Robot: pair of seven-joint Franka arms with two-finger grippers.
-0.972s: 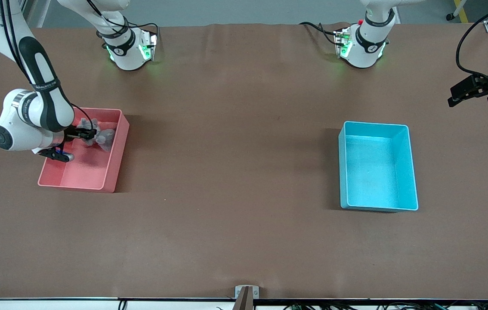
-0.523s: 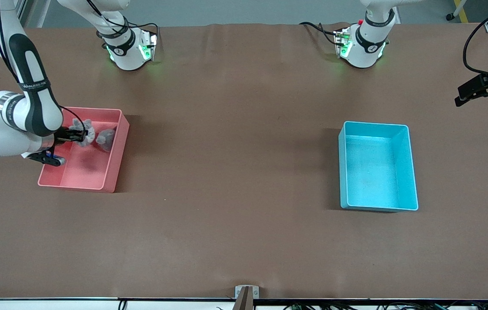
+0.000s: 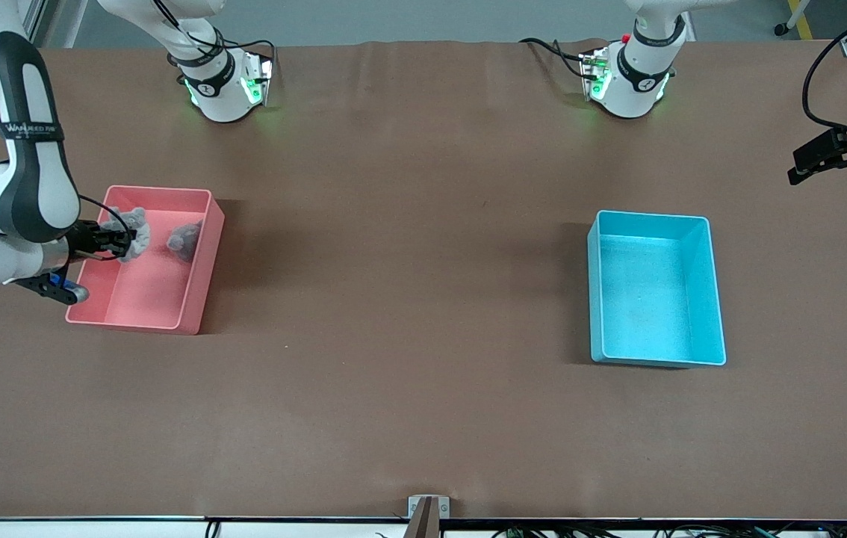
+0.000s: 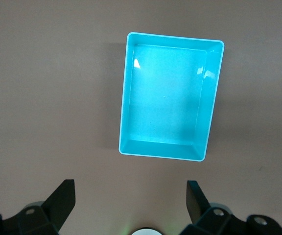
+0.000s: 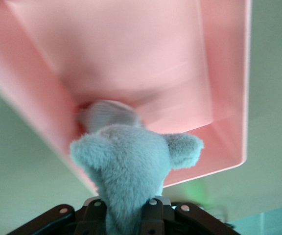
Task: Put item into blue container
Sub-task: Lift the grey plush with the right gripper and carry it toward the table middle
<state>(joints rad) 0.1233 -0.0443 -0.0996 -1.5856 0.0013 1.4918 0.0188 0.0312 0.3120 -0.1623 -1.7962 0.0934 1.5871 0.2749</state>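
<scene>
My right hand (image 3: 119, 243) is clamped on a grey plush toy (image 3: 132, 233), holding it over the pink bin (image 3: 199, 258), at that bin's edge toward the right arm's end of the table (image 3: 408, 299); a second grey plush (image 3: 184, 237) lies in the bin just beside my hand; the blue container (image 3: 717, 299) stands well apart, toward the left arm's end; my left hand (image 3: 834, 158) waits there with its fingers (image 4: 62, 200) spread wide, over bare table near that container.

Right arm (image 3: 26, 131) band lettering, perhaps "WARRANTEED".
</scene>
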